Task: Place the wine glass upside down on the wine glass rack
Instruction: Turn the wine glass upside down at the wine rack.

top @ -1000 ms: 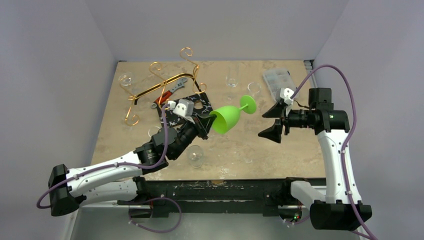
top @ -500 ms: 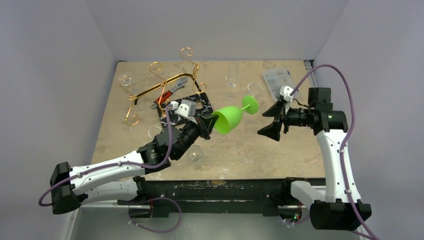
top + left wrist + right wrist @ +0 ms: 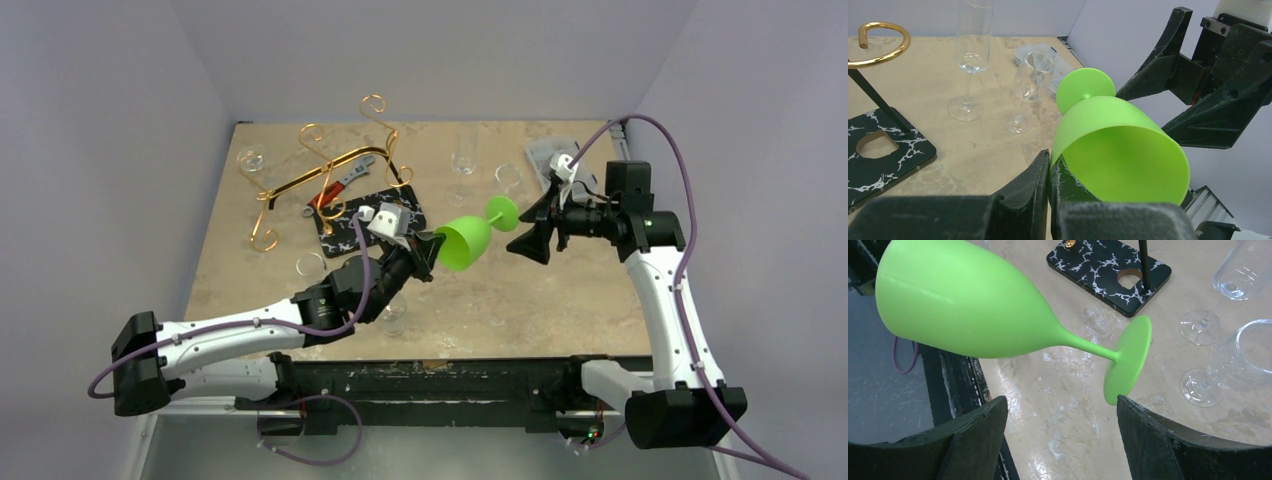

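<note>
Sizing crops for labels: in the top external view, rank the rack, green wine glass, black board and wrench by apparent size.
1. wine glass rack, clearly largest.
2-3. green wine glass and black marbled board look alike; the board is partly hidden, so no ranking.
4. wrench, smallest.

Mid-surface is taken up: the bright green plastic wine glass (image 3: 462, 243) hangs sideways between the left claw (image 3: 428, 252), pinched on its rim, and the wide-spread right claw (image 3: 528, 228) just beside its foot. Toward the far-left corner, a black white-veined board (image 3: 350, 232) and a silver wrench (image 3: 347, 177) crowd the thin gold wire rack (image 3: 300, 181). The tan surface (image 3: 520, 300) lies open at its near-right corner.
</note>
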Controlling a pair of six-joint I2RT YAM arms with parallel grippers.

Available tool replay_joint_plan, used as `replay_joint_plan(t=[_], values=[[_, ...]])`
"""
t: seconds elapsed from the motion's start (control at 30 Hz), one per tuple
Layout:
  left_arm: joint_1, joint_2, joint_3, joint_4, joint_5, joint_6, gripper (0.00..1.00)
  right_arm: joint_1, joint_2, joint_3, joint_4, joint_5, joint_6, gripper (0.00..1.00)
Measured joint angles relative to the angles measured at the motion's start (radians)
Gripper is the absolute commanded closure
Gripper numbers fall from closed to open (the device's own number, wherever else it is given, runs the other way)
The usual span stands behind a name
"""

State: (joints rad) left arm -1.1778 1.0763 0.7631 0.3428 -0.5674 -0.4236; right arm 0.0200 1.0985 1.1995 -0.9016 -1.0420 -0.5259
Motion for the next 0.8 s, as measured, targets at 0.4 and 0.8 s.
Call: replay_joint_plan(t=[0.4, 0.8], values=[[-0.010, 0.010, 0.011, 0.050, -0.036, 0.000, 1.00, 0.013, -0.023, -0.015, 0.219, 0.241, 0.304, 0.49], [-0.010, 0.010, 0.011, 0.061, -0.012, -0.011, 1.00, 0.045, 0.035, -0.036, 0.319, 0.208, 0.418, 1.00]])
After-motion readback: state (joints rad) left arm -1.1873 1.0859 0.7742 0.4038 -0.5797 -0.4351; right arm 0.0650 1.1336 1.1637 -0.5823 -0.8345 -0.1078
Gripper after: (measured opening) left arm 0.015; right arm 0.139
